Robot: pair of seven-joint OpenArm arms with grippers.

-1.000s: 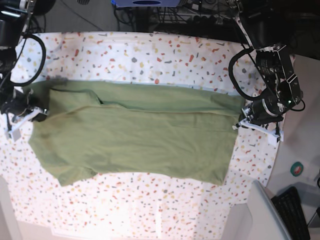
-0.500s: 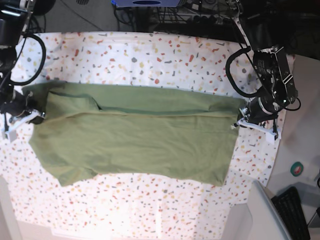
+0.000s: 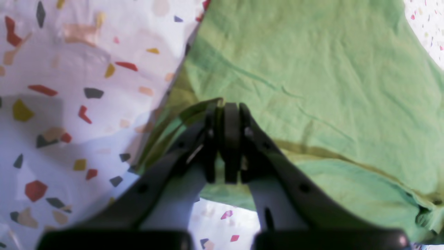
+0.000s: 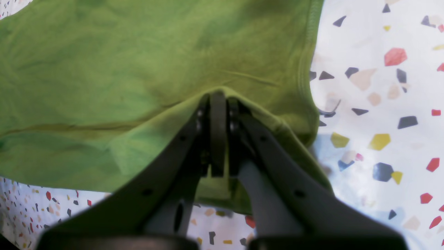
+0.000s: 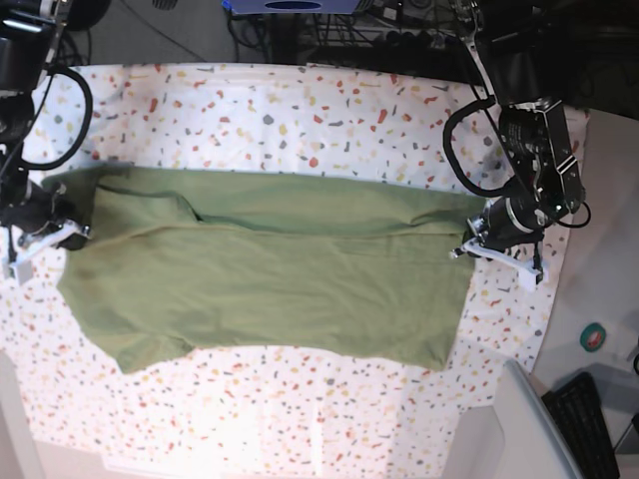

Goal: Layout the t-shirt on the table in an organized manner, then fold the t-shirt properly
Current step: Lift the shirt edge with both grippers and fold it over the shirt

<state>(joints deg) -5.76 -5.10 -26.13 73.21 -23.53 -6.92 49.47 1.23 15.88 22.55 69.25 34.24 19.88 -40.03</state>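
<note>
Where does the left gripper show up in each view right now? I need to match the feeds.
Base: left gripper at the right, shut on the t-shirt at its right edge.
Left wrist: low centre, jaws pinching a fold of the shirt's edge.
Right wrist: not in it; that gripper is the right one.
Shared landmark: the green shirt on the flecked table.

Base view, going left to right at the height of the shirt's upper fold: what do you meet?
Right hand shut on the shirt's left end → plain olive-green cotton t-shirt spread across the white flecked terrazzo-pattern table → left hand shut on its right end.
</note>
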